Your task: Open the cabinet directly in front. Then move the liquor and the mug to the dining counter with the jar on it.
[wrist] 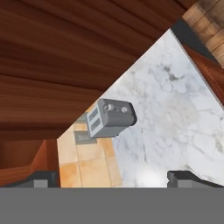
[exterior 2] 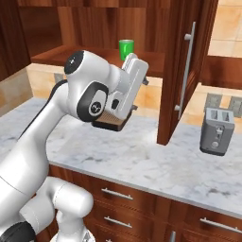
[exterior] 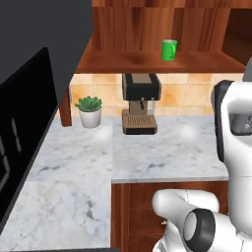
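Your gripper (wrist: 111, 179) stood wide and empty; the toaster (wrist: 110, 118) lay ahead of it; the mug (exterior 2: 126, 49) sat in the open cabinet (exterior 2: 182, 71).

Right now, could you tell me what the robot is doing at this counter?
The robot is working at the wall cabinet, whose door already stands open. A green mug sits on the shelf inside, untouched. The gripper is open and holds nothing; it faces the open door, with a grey toaster on the marble worktop beyond it. A coffee machine and a potted plant stand under the cabinet.
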Robot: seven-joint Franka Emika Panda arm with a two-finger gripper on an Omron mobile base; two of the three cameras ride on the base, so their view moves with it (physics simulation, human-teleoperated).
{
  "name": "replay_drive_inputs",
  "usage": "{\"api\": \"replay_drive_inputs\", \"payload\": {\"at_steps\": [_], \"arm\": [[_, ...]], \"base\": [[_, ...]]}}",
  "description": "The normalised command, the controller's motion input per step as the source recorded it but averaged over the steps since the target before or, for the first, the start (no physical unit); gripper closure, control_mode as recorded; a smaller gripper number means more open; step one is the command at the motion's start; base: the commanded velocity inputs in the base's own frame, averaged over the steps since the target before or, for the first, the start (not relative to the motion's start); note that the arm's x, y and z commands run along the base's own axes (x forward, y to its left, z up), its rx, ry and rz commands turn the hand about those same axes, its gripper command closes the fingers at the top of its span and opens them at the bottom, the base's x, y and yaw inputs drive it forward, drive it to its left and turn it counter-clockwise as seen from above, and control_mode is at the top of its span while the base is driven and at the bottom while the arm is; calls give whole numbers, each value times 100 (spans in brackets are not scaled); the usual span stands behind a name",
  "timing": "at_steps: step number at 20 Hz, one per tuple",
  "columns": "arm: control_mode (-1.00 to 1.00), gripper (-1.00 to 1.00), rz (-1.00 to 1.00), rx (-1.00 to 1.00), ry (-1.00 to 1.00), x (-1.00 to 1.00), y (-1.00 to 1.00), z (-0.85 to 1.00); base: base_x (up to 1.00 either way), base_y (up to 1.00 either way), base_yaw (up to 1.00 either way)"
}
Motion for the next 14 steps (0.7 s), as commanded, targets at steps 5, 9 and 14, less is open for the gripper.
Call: {"api": "replay_drive_inputs", "payload": {"at_steps": [5,9,14], "arm": [[100,-100,0,0,0,0,0,0],[100,-100,0,0,0,0,0,0],[100,-100,0,0,0,0,0,0]], "base": [[0,0,-2],[0,0,-1],[0,0,0]]}}
